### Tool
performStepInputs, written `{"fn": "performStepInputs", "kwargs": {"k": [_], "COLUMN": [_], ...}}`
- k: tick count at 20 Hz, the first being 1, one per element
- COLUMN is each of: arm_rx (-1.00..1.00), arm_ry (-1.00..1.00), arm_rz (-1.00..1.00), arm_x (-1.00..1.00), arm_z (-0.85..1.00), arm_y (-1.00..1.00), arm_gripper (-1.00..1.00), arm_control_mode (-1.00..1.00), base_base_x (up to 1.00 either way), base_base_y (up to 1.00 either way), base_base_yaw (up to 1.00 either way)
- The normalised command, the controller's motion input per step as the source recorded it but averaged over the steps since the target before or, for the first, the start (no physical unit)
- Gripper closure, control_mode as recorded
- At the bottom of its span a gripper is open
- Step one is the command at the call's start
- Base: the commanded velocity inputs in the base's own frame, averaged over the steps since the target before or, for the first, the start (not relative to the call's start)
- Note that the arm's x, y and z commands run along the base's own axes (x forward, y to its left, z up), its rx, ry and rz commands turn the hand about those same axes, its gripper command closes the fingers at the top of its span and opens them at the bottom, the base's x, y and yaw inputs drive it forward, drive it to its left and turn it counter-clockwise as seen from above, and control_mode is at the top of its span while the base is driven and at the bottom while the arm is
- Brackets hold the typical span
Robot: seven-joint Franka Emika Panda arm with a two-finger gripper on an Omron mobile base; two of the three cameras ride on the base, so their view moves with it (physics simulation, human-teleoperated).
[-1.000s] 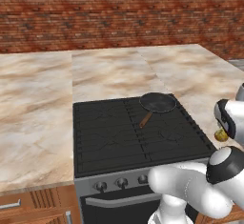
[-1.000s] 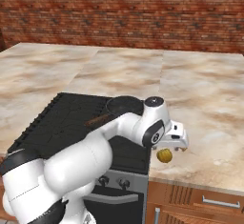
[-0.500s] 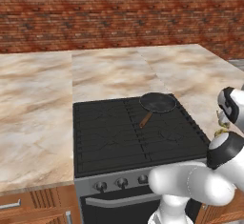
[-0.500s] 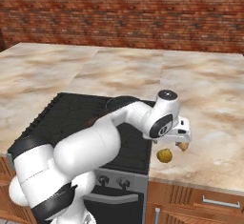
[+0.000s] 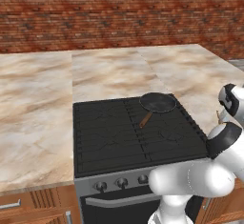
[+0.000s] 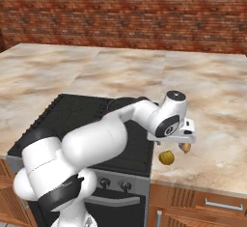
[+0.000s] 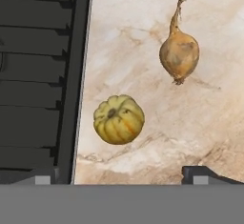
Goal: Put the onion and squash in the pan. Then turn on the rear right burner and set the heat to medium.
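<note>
My claw [image 7: 122,178] hangs spread apart, holding nothing, over the marble counter [image 7: 190,123]. The squash [image 7: 118,119] lies just ahead between my fingertips, the onion [image 7: 179,52] farther ahead toward one side. The pan [image 5: 157,102] sits well away on the cooktop [image 5: 124,137].

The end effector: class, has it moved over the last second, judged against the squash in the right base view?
Yes. The end effector has risen higher, away from the squash.
</note>
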Motion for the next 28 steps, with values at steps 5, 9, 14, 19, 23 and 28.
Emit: {"fn": "performStepInputs", "kwargs": {"k": [5, 9, 14, 19, 23, 28], "arm_rx": [0.0, 0.0, 0.0, 0.0, 0.0, 0.0], "arm_ry": [0.0, 0.0, 0.0, 0.0, 0.0, 0.0], "arm_rz": [0.02, 0.02, 0.0, 0.0, 0.0, 0.0], "arm_x": [0.17, 0.21, 0.02, 0.0, 0.0, 0.03], "arm_z": [-0.4, -0.44, -0.41, -0.26, -0.14, -0.12], "arm_y": [0.02, 0.13, 0.07, 0.0, 0.0, 0.0], "arm_gripper": [-1.0, -1.0, -1.0, -1.0, -1.0, -1.0], "arm_control_mode": [-1.0, -1.0, -1.0, -1.0, -1.0, -1.0], "base_base_x": [0.0, 0.0, 0.0, 0.0, 0.0, 0.0], "base_base_y": [0.0, 0.0, 0.0, 0.0, 0.0, 0.0], "base_base_yaw": [0.0, 0.0, 0.0, 0.0, 0.0, 0.0]}}
